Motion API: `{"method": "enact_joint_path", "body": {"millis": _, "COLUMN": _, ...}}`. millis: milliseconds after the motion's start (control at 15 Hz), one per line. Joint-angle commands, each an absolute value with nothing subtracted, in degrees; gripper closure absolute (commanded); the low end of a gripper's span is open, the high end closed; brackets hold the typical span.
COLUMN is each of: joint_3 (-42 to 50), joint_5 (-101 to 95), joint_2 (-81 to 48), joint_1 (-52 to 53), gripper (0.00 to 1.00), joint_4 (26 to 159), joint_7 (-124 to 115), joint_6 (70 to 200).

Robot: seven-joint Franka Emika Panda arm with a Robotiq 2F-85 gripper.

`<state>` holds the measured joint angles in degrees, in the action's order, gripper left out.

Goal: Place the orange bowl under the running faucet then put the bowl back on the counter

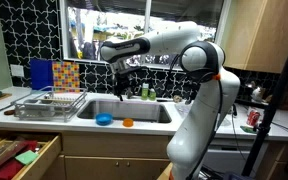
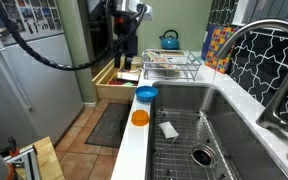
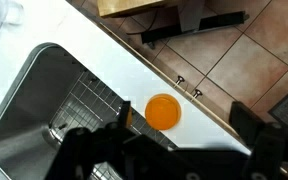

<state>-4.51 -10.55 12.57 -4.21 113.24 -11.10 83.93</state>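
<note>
Item inspected: the orange bowl (image 3: pixel 163 111). It sits on the narrow front strip of the counter (image 3: pixel 124 65), between the sink basin (image 2: pixel 239 105) and the counter's outer edge, with nothing touching it.

Orientation: upright, mouth up. It is round, so it has no long axis.

Wrist view: looks straight down on the bowl, which shows as a full circle close to the basin rim. The dark fingers (image 3: pixel 269 150) of the tool enter from the bottom of the picture. They are spread wide apart and hold nothing.

Exterior views: the bowl (image 2: pixel 140 117) has a blue bowl (image 2: pixel 146 95) just beside it on the same strip, which the wrist view does not show. Only an exterior view shows the faucet (image 2: pixel 269 45), arched over the far side of the basin and well apart from the bowl. A wire grid (image 2: pixel 189 140) lies on the basin floor, and a dish rack (image 2: pixel 174 65) stands beyond the basin.

In an exterior view the tool (image 1: pixel 123 88) hangs above the basin, clear of both bowls.
</note>
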Motion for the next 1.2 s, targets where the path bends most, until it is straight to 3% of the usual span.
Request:
{"method": "enact_joint_path", "body": {"millis": 0, "joint_3": -3.35, "joint_5": -10.73, "joint_2": 12.5, "joint_1": -2.89, "gripper": 0.0, "joint_4": 113.13, "joint_7": -11.32, "joint_6": 83.78}}
{"method": "enact_joint_path", "body": {"millis": 400, "joint_3": -2.15, "joint_5": -10.38, "joint_2": 9.73, "joint_1": -3.4, "gripper": 0.0, "joint_4": 114.22, "joint_7": -10.24, "joint_6": 82.93}}
{"method": "enact_joint_path", "body": {"millis": 667, "joint_3": 1.43, "joint_5": -9.67, "joint_2": 8.5, "joint_1": -3.7, "gripper": 0.0, "joint_4": 118.12, "joint_7": 3.31, "joint_6": 85.08}}
{"method": "enact_joint_path", "body": {"millis": 1133, "joint_3": 4.41, "joint_5": -14.41, "joint_2": 9.34, "joint_1": -3.58, "gripper": 0.0, "joint_4": 129.01, "joint_7": 22.14, "joint_6": 101.4}}
